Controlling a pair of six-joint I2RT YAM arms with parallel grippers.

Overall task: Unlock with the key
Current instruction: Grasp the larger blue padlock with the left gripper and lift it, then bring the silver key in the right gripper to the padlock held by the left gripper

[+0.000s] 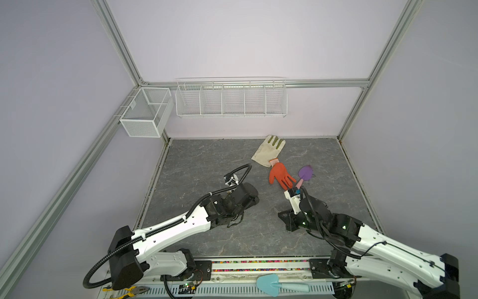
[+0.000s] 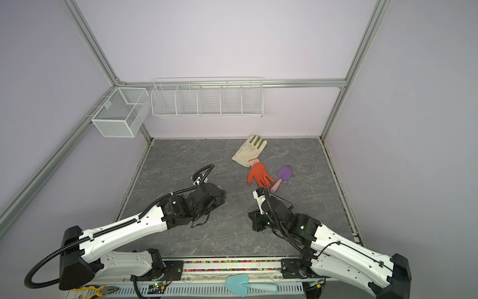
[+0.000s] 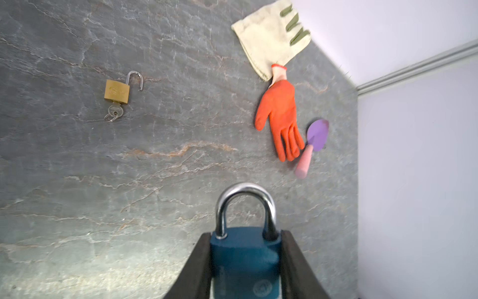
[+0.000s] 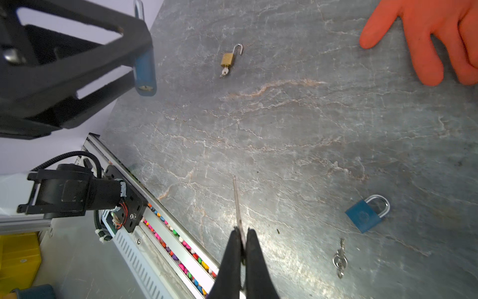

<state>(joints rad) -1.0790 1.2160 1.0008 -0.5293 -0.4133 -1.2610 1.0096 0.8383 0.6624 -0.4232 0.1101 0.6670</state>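
My left gripper [image 3: 245, 234] is shut on a blue padlock [image 3: 245, 259], one finger on each side of its body, and the steel shackle [image 3: 244, 191] stands closed above them. In the right wrist view that padlock [image 4: 144, 67] hangs in the left gripper above the table, its keyhole end turned toward my right gripper. My right gripper [image 4: 243, 231] is shut on a key [image 4: 236, 202], whose thin blade sticks out past the fingertips and stands well apart from the held padlock. In both top views the held padlock and the key are hidden under the wrists.
A brass padlock [image 3: 117, 90] lies open with a key in it. A second blue padlock [image 4: 366, 216] and loose keys [image 4: 340, 259] lie on the table. A cream glove [image 1: 269, 150], an orange glove [image 1: 280, 174] and a purple trowel [image 1: 305, 173] lie at the back right.
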